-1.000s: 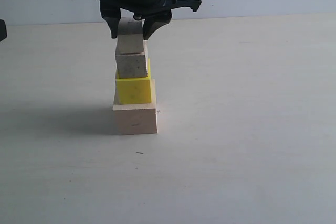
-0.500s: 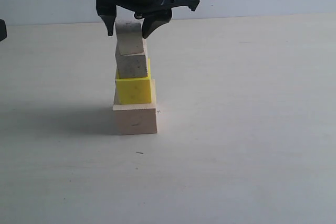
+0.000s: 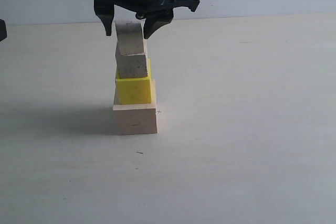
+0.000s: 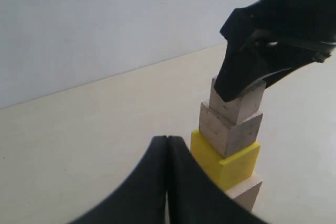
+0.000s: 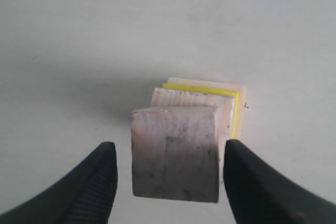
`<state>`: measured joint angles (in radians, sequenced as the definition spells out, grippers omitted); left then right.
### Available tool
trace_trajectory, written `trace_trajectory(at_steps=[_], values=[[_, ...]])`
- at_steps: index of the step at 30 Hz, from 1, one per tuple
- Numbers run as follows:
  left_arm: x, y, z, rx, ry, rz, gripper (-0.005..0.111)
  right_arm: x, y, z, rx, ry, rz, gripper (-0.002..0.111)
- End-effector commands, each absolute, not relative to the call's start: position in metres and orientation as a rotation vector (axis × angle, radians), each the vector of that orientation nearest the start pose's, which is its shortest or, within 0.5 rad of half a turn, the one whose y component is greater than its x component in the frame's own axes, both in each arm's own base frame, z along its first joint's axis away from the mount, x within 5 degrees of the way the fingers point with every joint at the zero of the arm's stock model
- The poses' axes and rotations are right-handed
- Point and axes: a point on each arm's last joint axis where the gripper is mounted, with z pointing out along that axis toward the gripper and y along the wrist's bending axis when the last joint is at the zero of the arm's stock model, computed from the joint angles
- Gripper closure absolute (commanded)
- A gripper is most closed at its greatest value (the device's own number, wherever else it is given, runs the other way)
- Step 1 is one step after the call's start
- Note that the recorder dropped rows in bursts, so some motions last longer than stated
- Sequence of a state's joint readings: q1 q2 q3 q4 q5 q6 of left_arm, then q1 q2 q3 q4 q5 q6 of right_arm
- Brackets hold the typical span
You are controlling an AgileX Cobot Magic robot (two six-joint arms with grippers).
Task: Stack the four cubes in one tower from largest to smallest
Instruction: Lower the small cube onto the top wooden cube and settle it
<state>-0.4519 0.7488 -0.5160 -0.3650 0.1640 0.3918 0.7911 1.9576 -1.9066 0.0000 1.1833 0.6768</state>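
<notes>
The tower stands on the table: a large pale wooden cube [image 3: 135, 119] at the bottom, a yellow cube [image 3: 134, 90] on it, a small wooden cube [image 3: 130, 65] above, and the smallest marked cube [image 3: 129, 38] on top. My right gripper [image 3: 127, 27] hangs over the top cube, open, one finger on each side with a gap to the wood. From the right wrist, the smallest cube [image 5: 175, 153] sits between the fingers [image 5: 89, 182] untouched. My left gripper [image 4: 167, 141] is shut on nothing, higher than the tower.
A pale table [image 3: 252, 129] stretches all around the tower, with a plain wall behind. A dark part [image 3: 2, 30] of the left arm shows at the exterior view's left edge.
My right gripper has spread its fingers off the top cube. The smallest cube stays on the tower. The left arm has not moved.
</notes>
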Motion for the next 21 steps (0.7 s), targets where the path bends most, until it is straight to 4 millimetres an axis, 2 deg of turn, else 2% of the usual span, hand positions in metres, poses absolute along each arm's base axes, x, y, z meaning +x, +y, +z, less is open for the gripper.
trace_trajectory(at_steps=[1, 21], values=[[0.1404, -0.0741, 0.3011, 0.472, 1.821, -0.356, 0.107, 0.3008, 0.3045, 0.3197, -0.155, 2.805, 0.395, 0.050], [0.1404, -0.0741, 0.3011, 0.472, 1.821, -0.356, 0.107, 0.2993, 0.3036, 0.3190, -0.155, 2.824, 0.384, 0.050]])
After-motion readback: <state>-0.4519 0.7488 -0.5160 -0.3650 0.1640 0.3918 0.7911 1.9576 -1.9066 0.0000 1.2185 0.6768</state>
